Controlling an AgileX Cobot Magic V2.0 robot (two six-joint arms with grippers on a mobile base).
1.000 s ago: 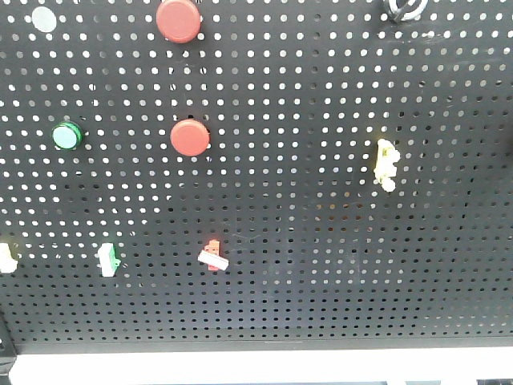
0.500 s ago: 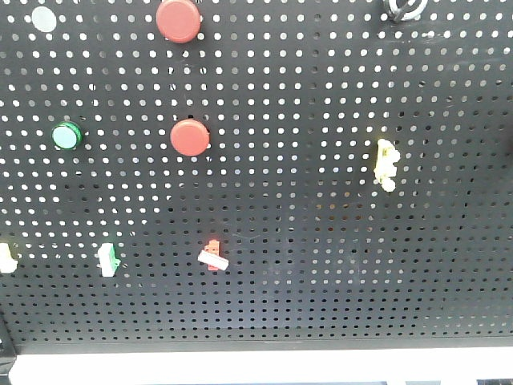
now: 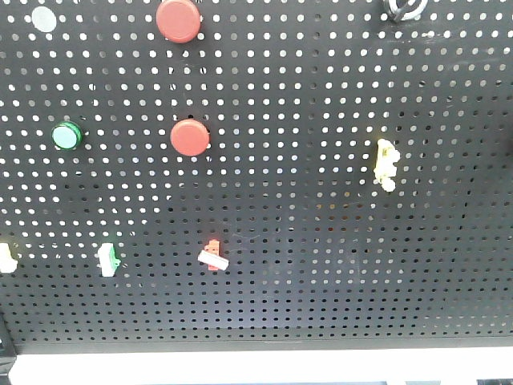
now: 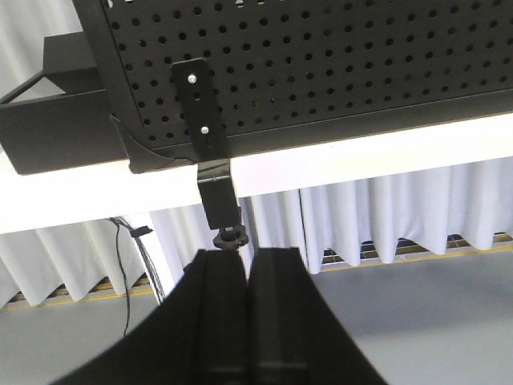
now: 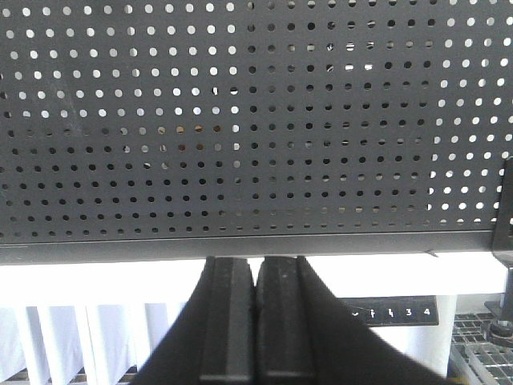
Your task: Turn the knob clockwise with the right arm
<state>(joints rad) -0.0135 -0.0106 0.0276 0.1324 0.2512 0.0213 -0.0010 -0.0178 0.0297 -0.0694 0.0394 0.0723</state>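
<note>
Your right gripper (image 5: 255, 277) is sitting with fingers pressed together on nothing, facing the pegboard's (image 5: 256, 120) lower edge. Left gripper (image 4: 247, 269) likewise closed, empty, below the board's clamp bracket (image 4: 198, 104). Knob (image 3: 405, 8) is showing only partly at the front view's top edge; its pointing direction is unreadable.

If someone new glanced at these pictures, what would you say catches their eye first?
Most likely the two red buttons on the black pegboard in the front view: one at the top edge, one lower near the centre-left. Next, the green button at the left and the yellow clip at the right. In each wrist view, a dark end effector, left and right, sits shut below the board's lower edge.
</note>
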